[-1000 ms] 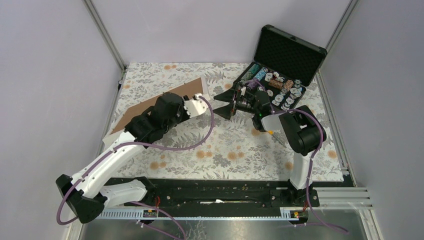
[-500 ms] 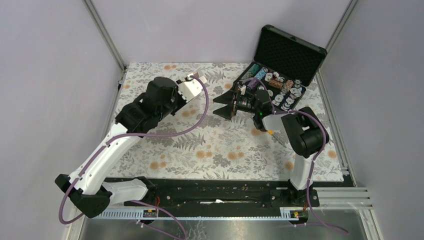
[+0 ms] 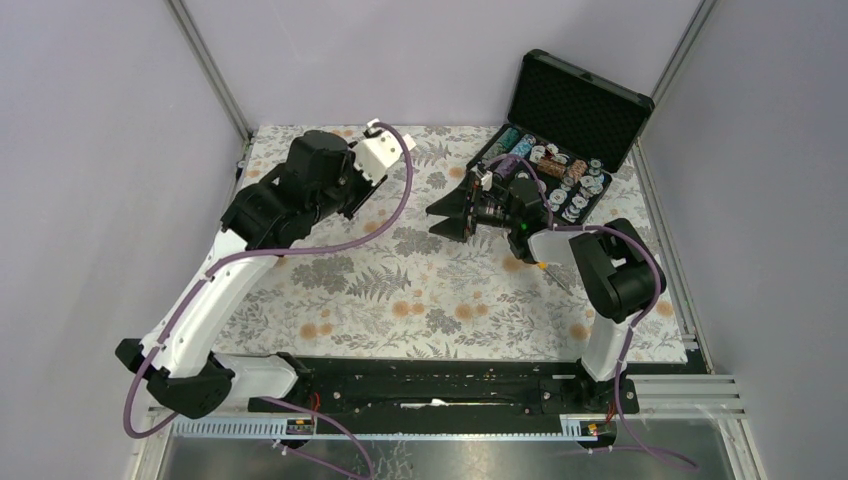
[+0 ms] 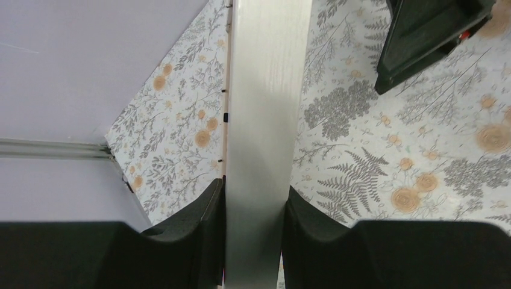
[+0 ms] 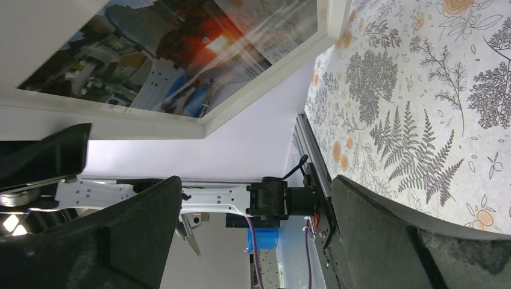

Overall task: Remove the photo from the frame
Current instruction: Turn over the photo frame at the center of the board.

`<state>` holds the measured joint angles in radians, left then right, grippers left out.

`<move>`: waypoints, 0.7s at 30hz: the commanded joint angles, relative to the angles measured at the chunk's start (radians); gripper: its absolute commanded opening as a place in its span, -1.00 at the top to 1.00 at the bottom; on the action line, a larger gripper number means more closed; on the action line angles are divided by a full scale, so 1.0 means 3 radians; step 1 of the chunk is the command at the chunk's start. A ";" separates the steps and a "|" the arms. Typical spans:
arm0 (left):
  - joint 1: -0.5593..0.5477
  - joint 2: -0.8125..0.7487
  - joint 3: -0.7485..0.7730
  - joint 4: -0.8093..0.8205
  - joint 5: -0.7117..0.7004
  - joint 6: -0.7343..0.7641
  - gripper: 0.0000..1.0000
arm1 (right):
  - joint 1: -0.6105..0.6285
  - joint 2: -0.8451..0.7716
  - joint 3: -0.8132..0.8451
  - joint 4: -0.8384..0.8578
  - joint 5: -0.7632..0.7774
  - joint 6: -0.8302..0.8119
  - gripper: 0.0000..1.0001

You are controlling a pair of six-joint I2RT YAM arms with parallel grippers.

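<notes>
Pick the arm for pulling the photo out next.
Likely right. The left gripper is clamped on the frame edge, so it is busy; the right gripper is open, free and facing the photo.

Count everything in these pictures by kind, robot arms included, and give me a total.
Picture frame: 1
Photo: 1
Poker chip case: 1
Robot arms: 2, the left arm and the right arm
Screwdriver: 1
Total: 6
</notes>
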<state>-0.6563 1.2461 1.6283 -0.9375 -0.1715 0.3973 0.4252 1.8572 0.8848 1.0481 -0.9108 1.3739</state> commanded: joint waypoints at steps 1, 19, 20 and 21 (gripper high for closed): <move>0.0013 0.0039 0.0465 0.0340 0.0289 -0.0624 1.00 | -0.0011 -0.0168 -0.0033 -0.0012 -0.0094 -0.0197 -0.99; 0.1404 0.0741 0.1178 0.0107 0.1941 -0.1593 1.00 | -0.0047 -0.0177 -0.0178 -0.0234 -0.0155 -0.0474 -0.99; 0.1486 0.0783 0.1168 0.0128 0.1958 -0.1591 1.00 | -0.0049 -0.0170 -0.0183 -0.0232 -0.0155 -0.0478 -0.99; 0.1591 0.0833 0.1148 0.0163 0.2015 -0.1591 1.00 | -0.0047 -0.0168 -0.0186 -0.0232 -0.0155 -0.0477 -0.99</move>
<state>-0.2558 1.4776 1.9144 -1.0180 0.2771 0.0261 0.4175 1.8446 0.8303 0.9619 -0.9367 1.2652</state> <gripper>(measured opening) 0.354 0.994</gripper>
